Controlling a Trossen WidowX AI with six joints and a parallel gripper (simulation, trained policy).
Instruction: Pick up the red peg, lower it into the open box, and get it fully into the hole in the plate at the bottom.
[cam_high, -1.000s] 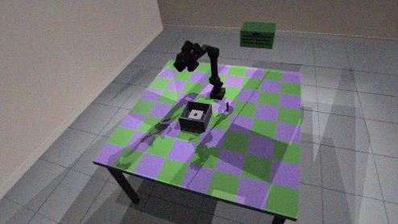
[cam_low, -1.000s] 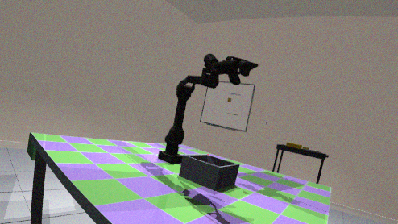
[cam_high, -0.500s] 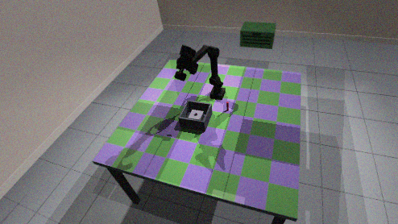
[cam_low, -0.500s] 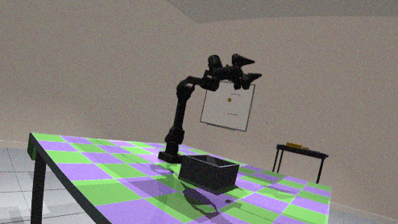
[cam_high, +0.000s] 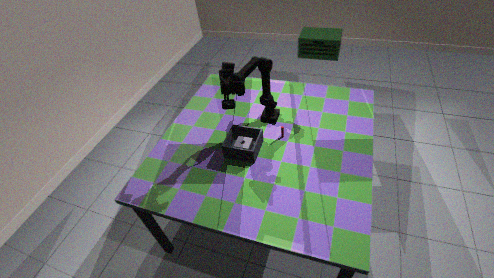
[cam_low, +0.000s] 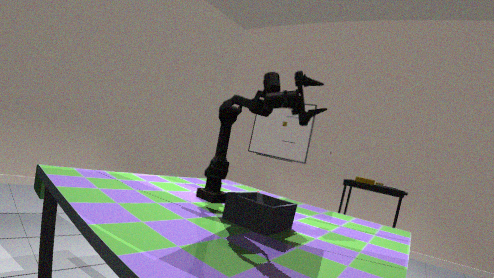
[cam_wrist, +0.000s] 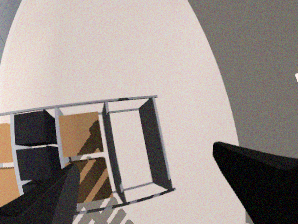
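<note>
Exterior view: hand (cam_high: 227, 103) (cam_low: 322, 96) (cam_wrist: 145, 159) spread wide, whiteboard (cam_low: 270, 137) behind with marks too small to read

The box's walls (cam_high: 242, 153) (cam_low: 250, 214) surround its open top.

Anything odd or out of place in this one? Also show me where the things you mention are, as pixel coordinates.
Yes, the gripper (cam_high: 228, 100) (cam_low: 325, 96) (cam_wrist: 145, 157): it is open high above the table, its fingers pointing sideways in the exterior view, while the red peg (cam_high: 282, 132) stands upright outside the box (cam_high: 242, 156) (cam_low: 257, 216).
</note>
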